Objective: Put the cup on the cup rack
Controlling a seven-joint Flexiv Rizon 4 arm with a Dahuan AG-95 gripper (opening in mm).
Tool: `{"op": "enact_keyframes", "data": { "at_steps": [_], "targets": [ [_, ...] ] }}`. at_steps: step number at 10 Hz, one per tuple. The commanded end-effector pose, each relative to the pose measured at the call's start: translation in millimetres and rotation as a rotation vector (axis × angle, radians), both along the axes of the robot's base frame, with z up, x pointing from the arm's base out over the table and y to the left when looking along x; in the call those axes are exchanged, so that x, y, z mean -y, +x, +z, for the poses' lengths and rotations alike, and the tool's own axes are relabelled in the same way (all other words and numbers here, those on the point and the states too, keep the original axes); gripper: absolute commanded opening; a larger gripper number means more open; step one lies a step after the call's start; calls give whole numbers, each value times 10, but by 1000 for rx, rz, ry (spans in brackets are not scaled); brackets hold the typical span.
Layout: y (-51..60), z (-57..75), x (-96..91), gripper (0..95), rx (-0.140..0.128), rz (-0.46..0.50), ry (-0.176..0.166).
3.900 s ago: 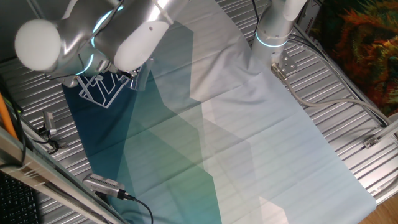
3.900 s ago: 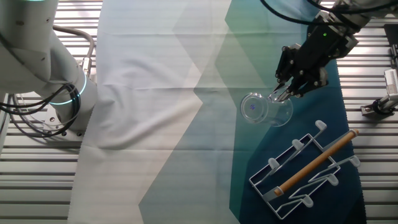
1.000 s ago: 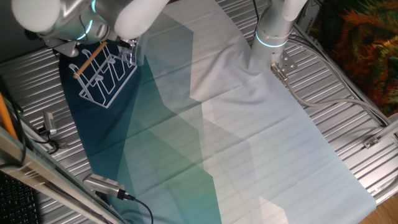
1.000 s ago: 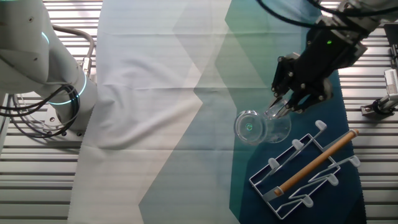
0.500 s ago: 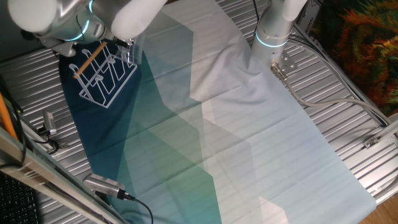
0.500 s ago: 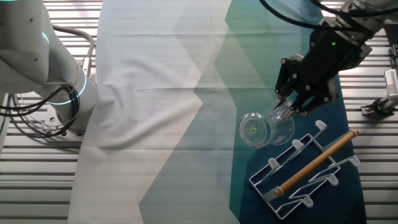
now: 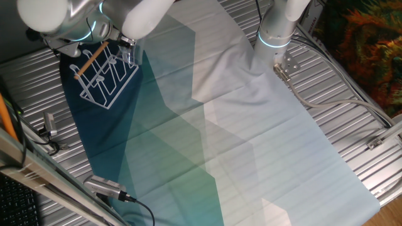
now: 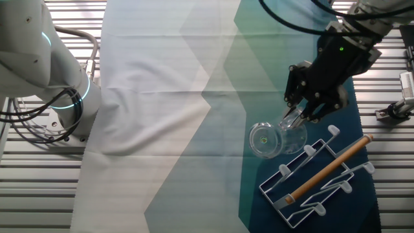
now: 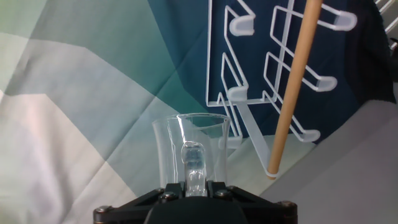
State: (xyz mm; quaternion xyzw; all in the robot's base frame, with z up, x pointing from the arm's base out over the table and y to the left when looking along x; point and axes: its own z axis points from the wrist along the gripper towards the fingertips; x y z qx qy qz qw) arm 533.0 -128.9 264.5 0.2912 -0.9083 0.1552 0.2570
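Glass cup (image 8: 274,137) hung clenched by its handle in the gripper (image 8: 296,116) — it had moved closer to the white cup rack (image 8: 321,176), not yet on a peg.

In the other fixed view the cup (image 8: 270,138) hangs in the gripper (image 8: 292,116) over the cloth (image 8: 194,97), just left of the cup rack (image 8: 320,175), which stands on the cloth's right end.
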Motion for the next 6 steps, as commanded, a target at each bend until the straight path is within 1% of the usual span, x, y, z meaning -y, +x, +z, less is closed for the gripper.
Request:
{"op": "enact_keyframes", "data": {
  "at_steps": [1, 3, 6],
  "targets": [
    [3, -49, -4, 0, -7, -3, 1],
    [1, -41, -5, 0, -14, -5, -2],
    [1, -40, -5, 0, -15, -5, 4]
  ]
}}
